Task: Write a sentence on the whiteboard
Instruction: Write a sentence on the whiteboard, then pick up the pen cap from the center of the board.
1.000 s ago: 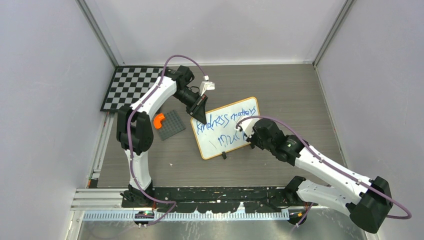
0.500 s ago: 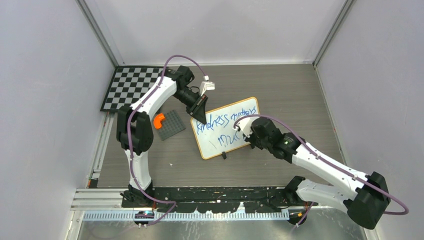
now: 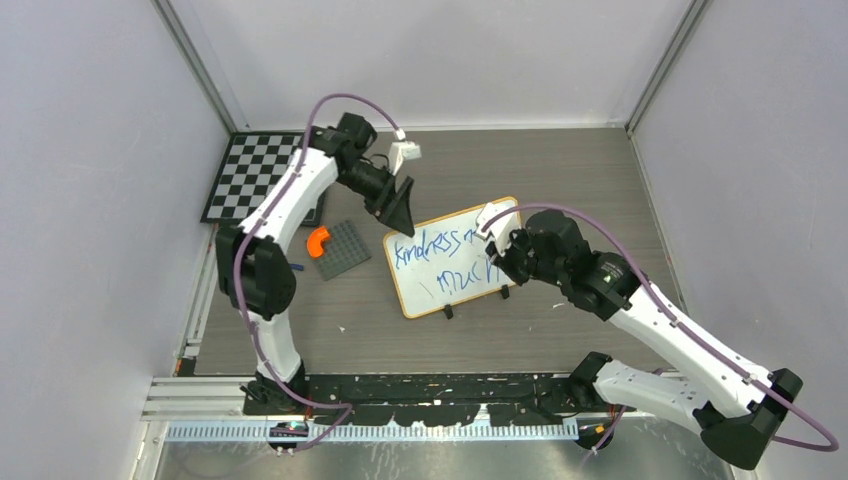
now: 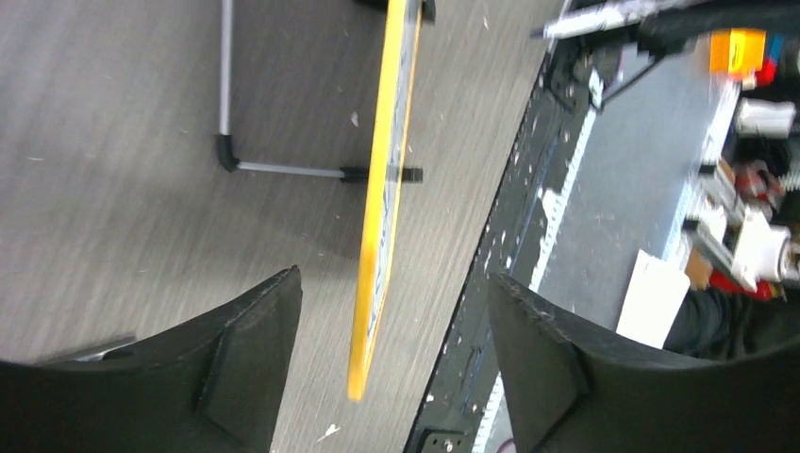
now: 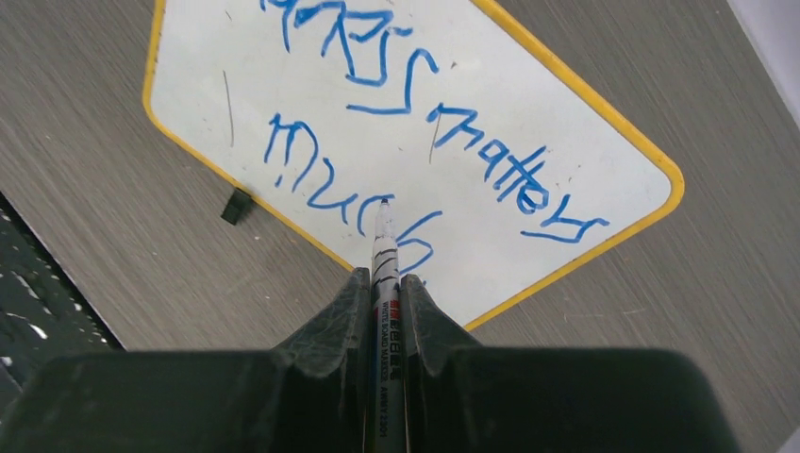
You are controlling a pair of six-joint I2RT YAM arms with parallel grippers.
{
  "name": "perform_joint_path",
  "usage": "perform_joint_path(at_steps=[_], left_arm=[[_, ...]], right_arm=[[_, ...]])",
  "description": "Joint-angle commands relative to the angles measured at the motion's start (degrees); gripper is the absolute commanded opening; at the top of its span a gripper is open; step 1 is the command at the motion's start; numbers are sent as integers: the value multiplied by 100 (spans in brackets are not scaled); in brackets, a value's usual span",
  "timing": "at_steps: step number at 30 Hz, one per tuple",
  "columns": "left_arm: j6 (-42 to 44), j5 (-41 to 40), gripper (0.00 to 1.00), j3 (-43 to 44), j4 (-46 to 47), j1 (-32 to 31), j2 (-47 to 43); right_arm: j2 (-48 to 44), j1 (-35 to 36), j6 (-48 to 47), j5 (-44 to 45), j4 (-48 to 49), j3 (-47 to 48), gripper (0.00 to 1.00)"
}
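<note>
A: Where's the board [image 3: 450,262]?
B: Mid-desk, on its feet, sentence [image 3: 440,252] in blue. My left tool [image 3: 402,222] gapes astride its edge, touching nothing; my right tool [image 5: 384,276] pinches the marker [image 5: 382,241].
A: Risk?
B: Unheld, a marker press could slide it.

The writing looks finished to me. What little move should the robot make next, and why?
Probably draw the left gripper back off the whiteboard: its jaws stand open on either side of the board's edge, gripping nothing, and the sentence reads whole, with the marker in the right gripper.
</note>
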Motion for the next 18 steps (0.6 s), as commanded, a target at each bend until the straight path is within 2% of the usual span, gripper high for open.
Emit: perform_joint_path(at_steps=[1, 4, 7, 9, 13, 16, 18], left_arm=[[-662, 190, 80, 320, 700, 712, -941], [-741, 100, 87, 93, 1005, 1402, -1343], [-578, 61, 88, -198, 947, 2217, -1635], [-96, 94, 88, -449, 682, 2809, -1778], [2093, -22, 83, -721, -769, 3860, -1734], [3662, -53, 79, -480, -2196, 4462, -1137], [4343, -297, 76, -365, -2678, 4641, -745]], right_arm=[[228, -175, 562, -355, -7, 622, 0], [374, -385, 905, -638, -31, 907, 0], [533, -580, 1193, -867, -69, 1193, 0], [639, -682, 1356, -1082, -170, 1417, 0], [778, -875, 1683, -1744, -250, 1515, 0], [857, -951, 1831, -2195, -253, 1511, 0], [925, -983, 1903, -2502, -259, 1529, 0]])
